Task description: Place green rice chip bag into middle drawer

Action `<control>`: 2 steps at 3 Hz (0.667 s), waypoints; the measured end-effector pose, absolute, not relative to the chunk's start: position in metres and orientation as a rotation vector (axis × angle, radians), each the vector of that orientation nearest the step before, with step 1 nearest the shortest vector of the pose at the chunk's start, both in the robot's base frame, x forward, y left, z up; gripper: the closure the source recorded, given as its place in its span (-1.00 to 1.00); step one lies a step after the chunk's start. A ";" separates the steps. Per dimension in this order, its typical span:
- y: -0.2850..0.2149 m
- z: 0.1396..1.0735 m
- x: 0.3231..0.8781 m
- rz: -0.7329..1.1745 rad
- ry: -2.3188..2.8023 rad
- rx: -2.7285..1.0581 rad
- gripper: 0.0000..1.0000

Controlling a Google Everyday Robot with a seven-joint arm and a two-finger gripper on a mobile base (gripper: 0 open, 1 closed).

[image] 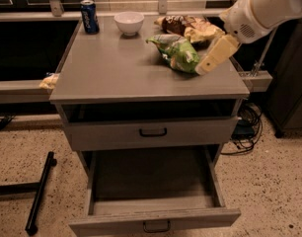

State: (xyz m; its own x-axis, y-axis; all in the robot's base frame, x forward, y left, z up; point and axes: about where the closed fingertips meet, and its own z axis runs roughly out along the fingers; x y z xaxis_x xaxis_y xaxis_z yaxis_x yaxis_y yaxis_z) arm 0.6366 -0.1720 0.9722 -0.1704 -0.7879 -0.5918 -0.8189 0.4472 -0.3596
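Note:
The green rice chip bag (176, 53) lies on the grey cabinet top (116, 73), right of the middle, crinkled and puffy. My gripper (214, 56), cream-coloured on a white arm, hangs just over the bag's right end, at the right edge of the top. It holds nothing that I can see. The middle drawer (151, 181) is pulled wide open at the bottom of the cabinet, its inside bare, its dark handle facing me.
A brown-and-yellow snack bag (193, 27) lies behind the green one. A white bowl (129, 22) and a blue can (89, 16) stand at the back. The handled drawer above (153, 132) is closed. A black bar (40, 191) and cables (245, 130) lie on the floor.

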 end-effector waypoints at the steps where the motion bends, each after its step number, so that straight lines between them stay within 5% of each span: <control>1: -0.148 0.961 0.685 0.121 1.908 -1.280 -1.00; 2: -0.134 0.944 0.725 0.183 1.907 -1.205 -1.00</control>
State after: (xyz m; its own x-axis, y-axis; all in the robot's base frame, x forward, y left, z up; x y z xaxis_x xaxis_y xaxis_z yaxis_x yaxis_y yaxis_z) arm 0.7254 -0.1336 0.9445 -0.1744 -0.6726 -0.7192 -0.7973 0.5251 -0.2977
